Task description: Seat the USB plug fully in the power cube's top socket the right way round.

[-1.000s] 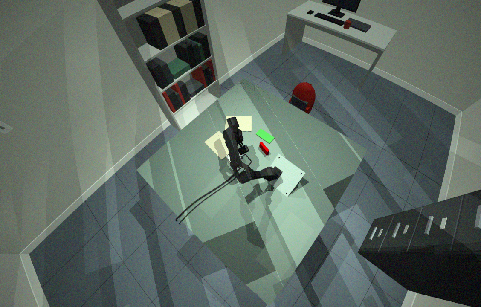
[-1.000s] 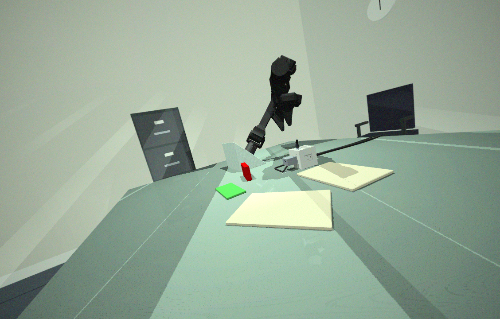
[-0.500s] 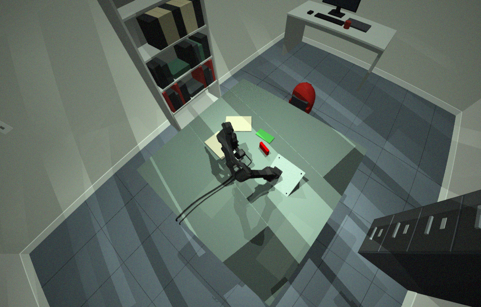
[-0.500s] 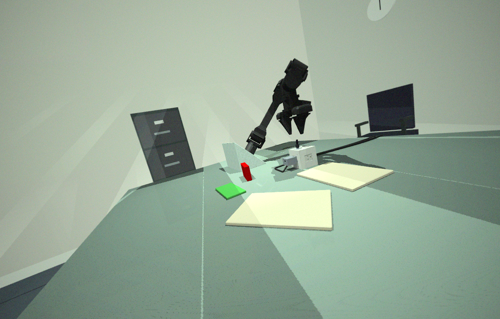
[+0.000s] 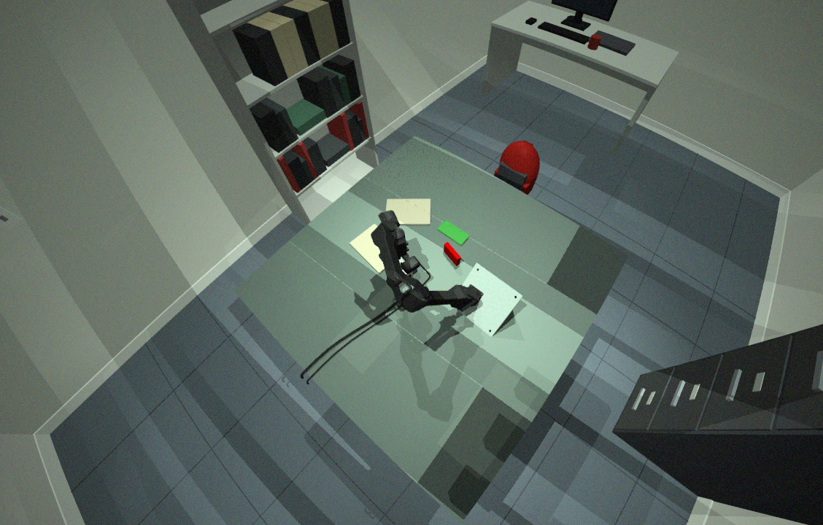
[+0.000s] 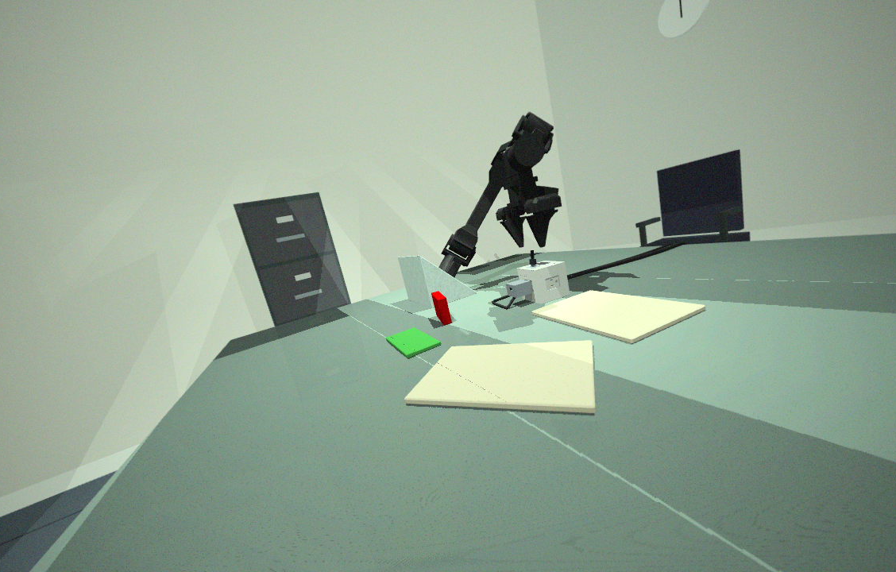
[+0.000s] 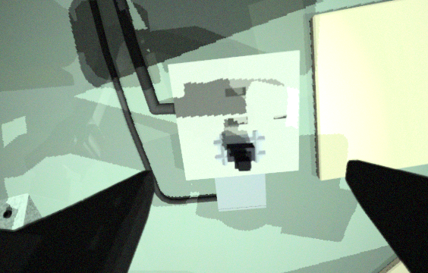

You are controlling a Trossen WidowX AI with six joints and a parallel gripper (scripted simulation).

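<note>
Stretches above the green-grey table (image 5: pixel 310 281) (image 6: pixel 295 462) (image 7: pixel 184 243) with the black arm (image 5: pixel 389 251) (image 6: pixel 483 210), bent at the elbow. Points downward at the end with the gripper (image 5: pixel 409 263) (image 6: pixel 532 246) (image 7: pixel 248 174), mostly hidden under the arm in the top view. Spread wide at the fingers, pinching nothing and touching nothing. Hovers above the white power cube (image 6: pixel 543 282) (image 7: pixel 275 148), with a gap beneath the fingertips.

Just beside the cube on the table, lies flat as a cream pad (image 5: pixel 368 248) (image 6: pixel 618 314) (image 7: pixel 381 87). Juts from one side of the cube as a grey block (image 6: pixel 519 287) (image 7: pixel 241 192). Runs to that block and to the cube as two black cables (image 5: pixel 349 336) (image 6: pixel 615 260) (image 7: pixel 134 129).

Stands upright on top of the cube, near one edge, as the small black USB plug (image 6: pixel 532 258) (image 7: pixel 243 155). Appears between the fingertips in the wrist view, but sits below them, ungripped. Narrows toward the top, with pale blue-grey strips around the foot. Cannot tell how deep it goes or which way round it faces. Shows no readable brand, label or writing.
</note>
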